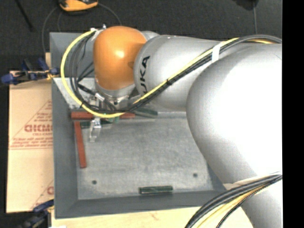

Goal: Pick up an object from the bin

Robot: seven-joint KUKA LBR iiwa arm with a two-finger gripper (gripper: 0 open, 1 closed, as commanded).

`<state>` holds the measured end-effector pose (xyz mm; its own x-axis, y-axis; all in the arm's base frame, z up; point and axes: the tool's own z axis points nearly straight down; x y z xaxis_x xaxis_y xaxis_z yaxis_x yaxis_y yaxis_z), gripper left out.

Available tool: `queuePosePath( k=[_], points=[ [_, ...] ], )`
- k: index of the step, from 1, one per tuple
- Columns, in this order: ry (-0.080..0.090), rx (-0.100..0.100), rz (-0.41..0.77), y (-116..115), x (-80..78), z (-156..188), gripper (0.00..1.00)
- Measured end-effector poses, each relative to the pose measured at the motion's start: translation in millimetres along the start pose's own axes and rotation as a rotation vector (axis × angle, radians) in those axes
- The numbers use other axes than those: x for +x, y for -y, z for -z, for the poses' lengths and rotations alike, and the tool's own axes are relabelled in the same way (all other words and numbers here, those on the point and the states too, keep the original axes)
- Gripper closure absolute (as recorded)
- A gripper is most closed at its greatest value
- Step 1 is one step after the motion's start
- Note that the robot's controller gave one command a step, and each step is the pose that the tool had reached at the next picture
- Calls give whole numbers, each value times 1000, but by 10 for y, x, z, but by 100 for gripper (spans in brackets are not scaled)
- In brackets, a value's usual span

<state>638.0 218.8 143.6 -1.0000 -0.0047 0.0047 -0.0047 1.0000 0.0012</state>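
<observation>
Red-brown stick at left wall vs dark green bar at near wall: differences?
The red-brown stick runs up-down along the left wall; the dark green bar lies left-right along the near wall. The stick looks longer than the bar. The stick's upper end is near the tool; the bar lies far from it. Both are slim, straight, flat on the bin floor.
</observation>
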Motion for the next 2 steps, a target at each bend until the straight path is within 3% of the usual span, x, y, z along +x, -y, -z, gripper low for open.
queuePosePath(
  k=[1,2],
  points=[
    [8,-2,-3,6,-23,54,0],
    [24,-7,-20,161,-199,-640,100]
  ],
)
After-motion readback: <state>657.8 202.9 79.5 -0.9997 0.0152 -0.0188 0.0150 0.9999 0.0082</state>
